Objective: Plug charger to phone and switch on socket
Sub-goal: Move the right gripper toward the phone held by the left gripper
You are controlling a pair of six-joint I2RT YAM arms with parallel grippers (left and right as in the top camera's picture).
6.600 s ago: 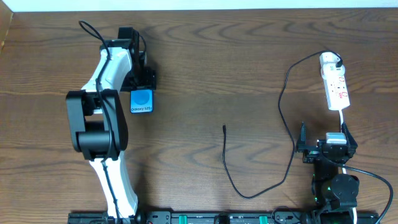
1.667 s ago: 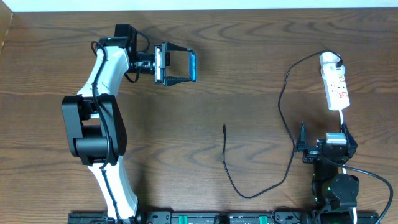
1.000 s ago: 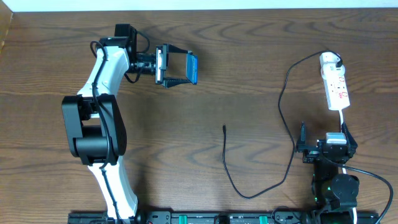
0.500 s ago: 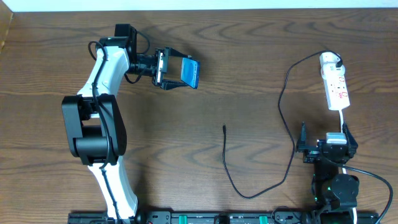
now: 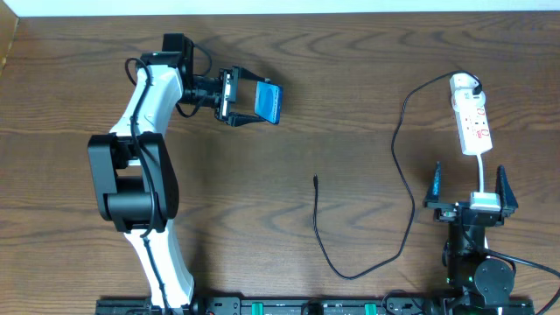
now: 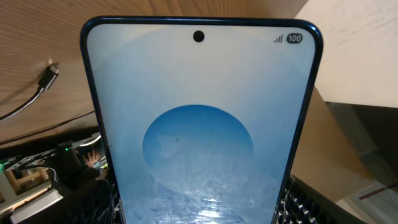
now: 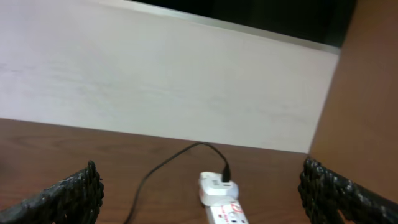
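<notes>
My left gripper (image 5: 262, 102) is shut on the phone (image 5: 269, 102) and holds it above the table at the back left, tilted. In the left wrist view the phone (image 6: 199, 124) fills the frame, its blue screen facing the camera. The black charger cable (image 5: 395, 157) runs from its loose plug tip (image 5: 315, 180) at mid-table, loops near the front edge and rises to the white adapter (image 5: 464, 86) plugged into the socket (image 5: 473, 124) at the right. My right gripper (image 5: 468, 191) is open and empty, just in front of the socket (image 7: 225, 211), which lies between its fingers in the right wrist view.
The socket's white cord (image 5: 482, 166) runs toward my right arm's base. A pale wall (image 7: 155, 81) stands behind the table's far edge. The plug tip (image 6: 51, 73) also shows at the left of the left wrist view.
My left arm lifted the phone off the table, carried it right and tilted it. In the last half second my right gripper rose; the cable and socket stayed put.
</notes>
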